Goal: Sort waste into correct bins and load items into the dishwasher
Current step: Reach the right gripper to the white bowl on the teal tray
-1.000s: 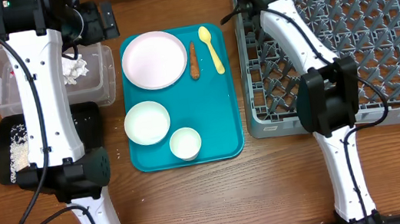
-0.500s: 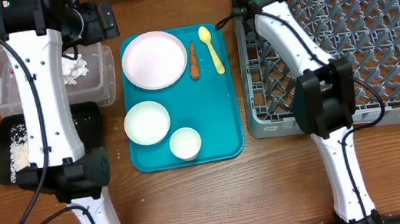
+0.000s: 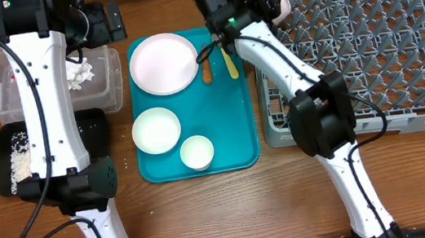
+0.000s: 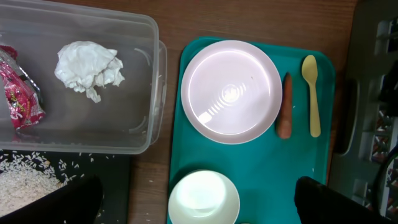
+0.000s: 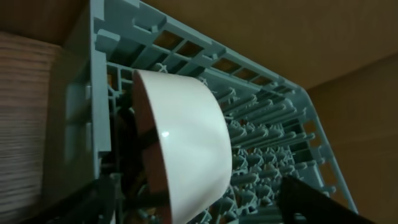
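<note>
Right tool (image 5: 199, 190) and left tool (image 4: 196, 196) both gape empty. A white bowl (image 5: 186, 143) stands on edge in the grey rack (image 5: 93, 74); the red wrapper (image 4: 22, 87) in the clear tub (image 4: 152, 74) is cut off, print unreadable

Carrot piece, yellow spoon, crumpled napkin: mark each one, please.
carrot piece (image 4: 285, 106), left wrist view, middle of its length.
yellow spoon (image 4: 313, 99), left wrist view, on the handle just below the bowl.
crumpled napkin (image 4: 89, 67), left wrist view, centre of the wad.
</note>
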Robot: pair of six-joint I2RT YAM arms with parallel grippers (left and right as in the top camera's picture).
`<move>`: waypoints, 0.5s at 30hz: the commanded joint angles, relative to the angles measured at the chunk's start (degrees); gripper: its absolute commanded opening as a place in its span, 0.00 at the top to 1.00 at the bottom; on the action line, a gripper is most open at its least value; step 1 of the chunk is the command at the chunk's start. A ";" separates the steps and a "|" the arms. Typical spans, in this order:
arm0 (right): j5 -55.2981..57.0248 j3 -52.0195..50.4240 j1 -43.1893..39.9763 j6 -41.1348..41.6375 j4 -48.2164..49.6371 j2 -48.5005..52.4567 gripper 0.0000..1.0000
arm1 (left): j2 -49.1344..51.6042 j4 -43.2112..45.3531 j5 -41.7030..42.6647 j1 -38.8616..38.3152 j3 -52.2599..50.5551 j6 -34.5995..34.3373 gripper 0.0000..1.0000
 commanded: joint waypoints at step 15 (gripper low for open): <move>-56.24 0.15 -1.38 3.61 -20.11 -18.93 0.00 | -0.96 0.13 -0.39 0.31 1.01 -0.57 0.00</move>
